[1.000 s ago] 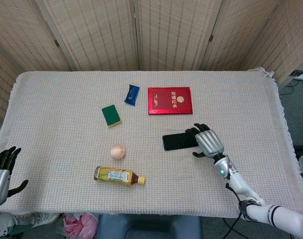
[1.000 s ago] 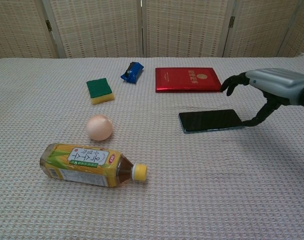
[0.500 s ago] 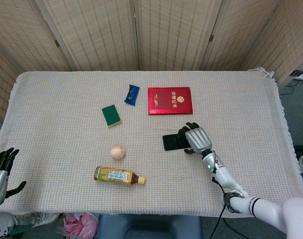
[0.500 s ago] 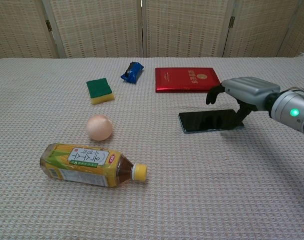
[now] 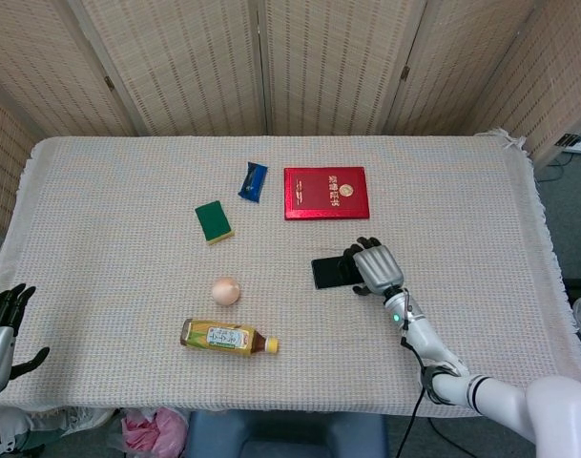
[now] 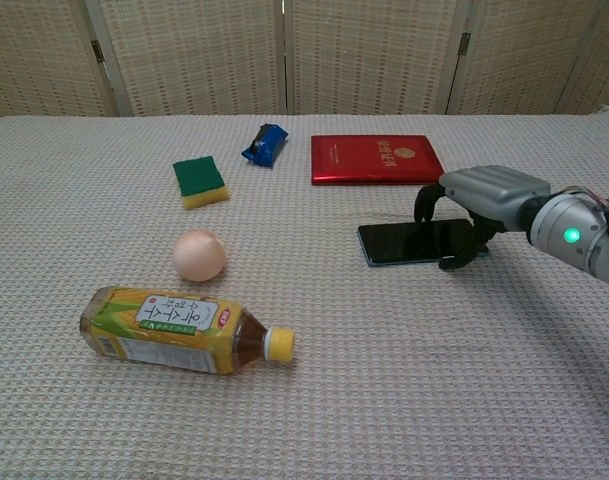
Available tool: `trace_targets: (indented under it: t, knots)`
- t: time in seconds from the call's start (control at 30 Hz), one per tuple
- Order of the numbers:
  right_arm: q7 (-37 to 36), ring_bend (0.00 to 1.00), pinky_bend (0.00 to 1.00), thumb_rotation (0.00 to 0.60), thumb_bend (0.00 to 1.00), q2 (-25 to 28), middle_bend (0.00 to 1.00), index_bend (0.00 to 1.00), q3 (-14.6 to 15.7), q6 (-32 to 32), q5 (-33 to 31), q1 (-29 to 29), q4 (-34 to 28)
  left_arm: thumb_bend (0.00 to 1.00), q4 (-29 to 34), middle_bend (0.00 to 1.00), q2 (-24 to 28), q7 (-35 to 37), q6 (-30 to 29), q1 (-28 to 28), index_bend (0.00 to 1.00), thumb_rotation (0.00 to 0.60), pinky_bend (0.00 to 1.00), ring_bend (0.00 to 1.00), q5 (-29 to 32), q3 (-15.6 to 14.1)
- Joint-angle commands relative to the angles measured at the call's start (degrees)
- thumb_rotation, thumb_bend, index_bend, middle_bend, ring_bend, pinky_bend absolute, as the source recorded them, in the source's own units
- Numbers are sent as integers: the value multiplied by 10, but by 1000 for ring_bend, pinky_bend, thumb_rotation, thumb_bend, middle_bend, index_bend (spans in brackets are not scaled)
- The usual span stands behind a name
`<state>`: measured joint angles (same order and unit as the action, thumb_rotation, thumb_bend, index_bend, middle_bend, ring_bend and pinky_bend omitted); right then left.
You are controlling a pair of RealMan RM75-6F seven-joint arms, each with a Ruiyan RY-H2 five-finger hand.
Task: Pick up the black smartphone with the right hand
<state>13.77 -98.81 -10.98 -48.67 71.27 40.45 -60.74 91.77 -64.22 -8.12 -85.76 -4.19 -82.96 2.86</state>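
The black smartphone [image 5: 330, 272] [image 6: 409, 242] lies flat on the woven tablecloth, right of centre. My right hand [image 5: 374, 269] [image 6: 479, 200] sits over the phone's right end. Its fingers curl down past the far edge and its thumb is just off the near edge, so it does not yet grip the phone, which still lies on the cloth. The hand hides the phone's right end. My left hand [image 5: 2, 329] hangs off the table's front left corner, holding nothing, its fingers apart.
A red booklet [image 5: 326, 193] [image 6: 374, 159] lies just behind the phone. Further left are a blue packet [image 5: 253, 181], a green and yellow sponge [image 5: 214, 220], an egg [image 5: 226, 290] and a tea bottle [image 5: 227, 337] on its side.
My right hand moved left over the phone's right end, then dropped lower and curled its fingers and thumb towards the phone's edges. The phone has not moved.
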Motion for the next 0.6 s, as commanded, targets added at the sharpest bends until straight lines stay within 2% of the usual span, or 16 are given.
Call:
trace_targets:
  t: [0.03,0.37,0.6]
  knots:
    - [2,177,219,600,96,-3,330,360,1,3,-3,2,4,203,-1,93,0,0,0,0,110,600,181,110,0,0]
    - [7,199,232,600,115,-7,351,387,4,12,-12,11,13,203,-4,93,-2,2,-1,1,110,600,181,110,1,1]
    - [9,215,239,600,309,-9,363,401,1,20,-20,18,16,203,-6,92,-2,3,0,1,110,600,181,110,2,1]
